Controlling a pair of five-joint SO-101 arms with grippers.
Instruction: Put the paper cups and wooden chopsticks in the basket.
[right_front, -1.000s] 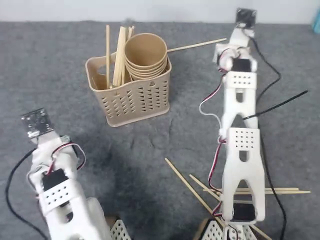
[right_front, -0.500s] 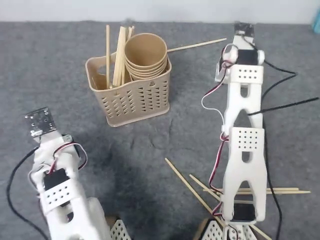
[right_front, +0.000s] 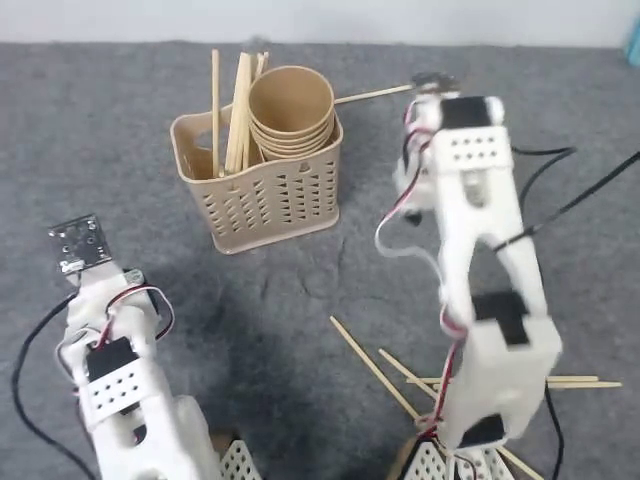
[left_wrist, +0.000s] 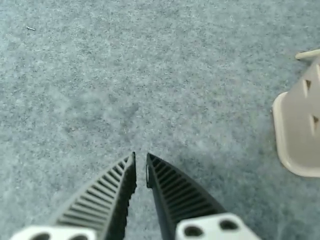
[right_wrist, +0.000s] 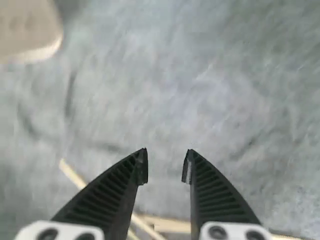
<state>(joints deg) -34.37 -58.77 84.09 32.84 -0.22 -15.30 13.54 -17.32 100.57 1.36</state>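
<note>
Fingers (right_wrist: 122, 187) of the right gripper (right_wrist: 164, 167) parted, nothing between them, hanging over the grey mat (right_front: 120, 120) at the far right. Closed to a sliver on nothing, the left gripper (left_wrist: 141, 170), at the near left. Already stacked inside the basket (right_front: 265, 205), the paper cups (right_front: 292, 105), with upright chopsticks (right_front: 238, 110) beside them. Not yet in: wooden chopsticks (right_front: 375, 367) scattered flat at the near right (partly under the right arm (right_front: 480, 230)), plus a lone chopstick (right_front: 380, 94) just beyond the basket. Likely trouble: thin sticks on soft pile, easy to skate over or to pinch two at once; gripped off-centre, apt to swing and snag the crowded basket rim.
</note>
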